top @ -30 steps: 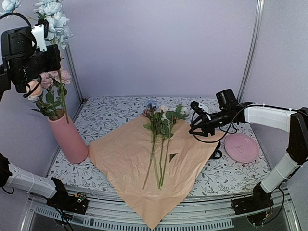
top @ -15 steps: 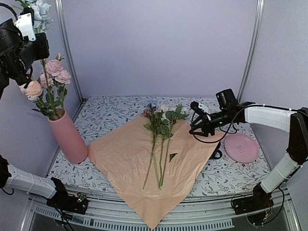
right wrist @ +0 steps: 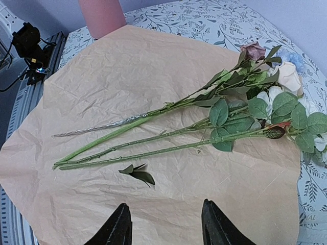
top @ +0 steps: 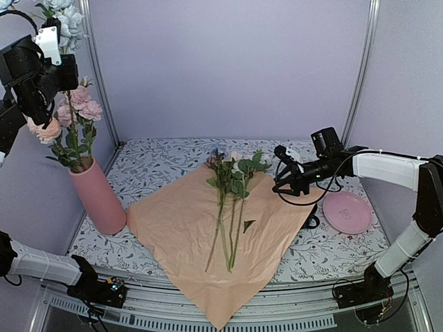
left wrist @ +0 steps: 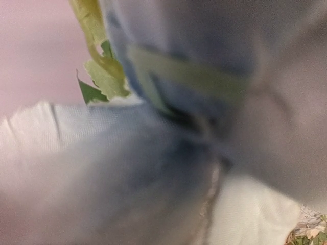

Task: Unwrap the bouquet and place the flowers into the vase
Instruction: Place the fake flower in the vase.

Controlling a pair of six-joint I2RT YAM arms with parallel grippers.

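My left claw [top: 59,61] is up high by the left wall, clamped on the stem of a blue-and-cream flower [top: 68,19]. Its wrist camera gives me only blurred pale petals. The vase [top: 98,197] stands almost straight below it on the tabletop [top: 152,159], with pink blooms in it. The held stem hangs close to upright and runs down toward the vase mouth. Among the leaves I can't tell whether its end is inside the rim. I reckon this move turns on that line: stem axis over vase axis, then straight down.

The remaining flowers [top: 232,197] lie on the spread peach wrapping paper [top: 173,228] mid-tabletop. Their stems lie side by side, blooms at the far end and cut ends toward the arm bases. My right claw [top: 277,169] hovers at the paper's right edge, fingers apart and holding nothing. Those stems lie just to its left, crosswise to its fingers, so the right arm is much the nearer one to them.
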